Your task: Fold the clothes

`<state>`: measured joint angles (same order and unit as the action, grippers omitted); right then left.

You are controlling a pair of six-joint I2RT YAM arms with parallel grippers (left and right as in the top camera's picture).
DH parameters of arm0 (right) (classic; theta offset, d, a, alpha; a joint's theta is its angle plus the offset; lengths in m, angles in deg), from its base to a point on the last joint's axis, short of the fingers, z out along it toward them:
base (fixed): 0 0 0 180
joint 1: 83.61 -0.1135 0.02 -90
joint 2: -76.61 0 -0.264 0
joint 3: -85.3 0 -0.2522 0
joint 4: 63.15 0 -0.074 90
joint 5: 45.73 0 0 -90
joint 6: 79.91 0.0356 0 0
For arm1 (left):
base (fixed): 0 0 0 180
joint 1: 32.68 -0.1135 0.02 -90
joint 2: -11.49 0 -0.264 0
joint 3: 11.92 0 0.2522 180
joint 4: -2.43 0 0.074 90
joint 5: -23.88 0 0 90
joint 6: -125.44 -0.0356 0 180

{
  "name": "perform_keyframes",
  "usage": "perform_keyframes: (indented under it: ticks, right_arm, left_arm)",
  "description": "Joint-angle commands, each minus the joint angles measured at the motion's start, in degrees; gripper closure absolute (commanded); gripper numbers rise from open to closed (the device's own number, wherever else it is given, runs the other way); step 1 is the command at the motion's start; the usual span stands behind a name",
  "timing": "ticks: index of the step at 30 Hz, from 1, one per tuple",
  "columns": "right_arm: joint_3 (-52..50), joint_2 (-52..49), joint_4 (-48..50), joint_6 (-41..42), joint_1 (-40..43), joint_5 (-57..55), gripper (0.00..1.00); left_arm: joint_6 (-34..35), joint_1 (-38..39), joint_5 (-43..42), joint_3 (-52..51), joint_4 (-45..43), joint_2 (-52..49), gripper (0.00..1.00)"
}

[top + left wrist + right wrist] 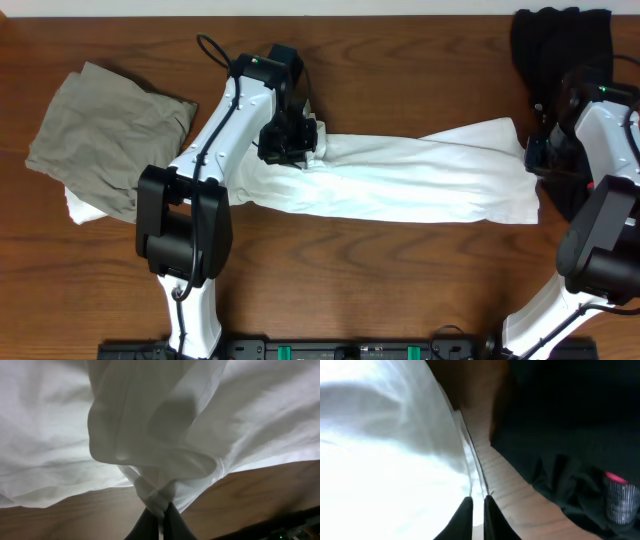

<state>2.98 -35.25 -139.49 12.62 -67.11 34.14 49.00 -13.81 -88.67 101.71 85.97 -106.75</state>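
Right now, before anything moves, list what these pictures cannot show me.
The white T-shirt: its front, in the overhead view; bunched folds cover it.
The right gripper: the right wrist view is too blurred to tell whether the hem running between its fingers is pinched.
The white cloth: overhead, mostly under the olive garment; unidentifiable.
The black garment: overhead, the right arm covers much of it.

White T-shirt (420, 175) lies rumpled, stretched sideways into a long band.
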Motion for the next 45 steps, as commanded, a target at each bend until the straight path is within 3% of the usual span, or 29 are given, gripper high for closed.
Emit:
perform_keyframes:
  ticks: [1, 10, 15, 21, 23, 26, 32, 45]
  right_arm:
    - [-0.24, 0.94, -1.6, 0.2, 0.37, -0.79, 0.91]
    - [-0.24, 0.94, -1.25, 0.13, 0.37, 7.78, 0.9]
    - [-0.26, 0.94, 2.95, 0.13, 0.31, 14.56, 0.96]
    - [-0.94, 0.94, 4.59, 0.17, -0.15, 14.64, 0.98]
    - [-1.51, 0.94, 4.7, 0.17, -0.11, 14.12, 0.95]
    - [-2.95, 0.94, 5.25, 0.52, -0.04, 10.88, 0.8]
    - [-3.85, 0.94, 4.81, 2.95, 0.61, 5.05, 0.72]
    - [-4.09, 0.92, 4.04, 3.04, 1.46, 4.79, 0.72]
  left_arm:
    - [0.28, -0.13, -0.37, -0.24, 0.72, 0.57, 0.94]
    - [0.28, -0.13, -0.37, -0.24, 1.4, 0.57, 0.94]
    - [0.26, -0.13, -0.33, -0.24, 2.84, 0.57, 0.94]
    - [0.31, -0.13, 3.28, -0.24, 2.84, 0.57, 0.94]
    - [0.31, -0.13, 4.02, -0.24, 2.84, 0.57, 0.94]
    - [0.31, -0.13, 4.02, -0.24, 2.64, 0.57, 0.93]
    - [0.28, -0.13, 4.02, -0.24, 1.75, 0.57, 0.94]
    - [0.31, -0.13, 4.02, -0.24, 1.75, 0.57, 0.94]
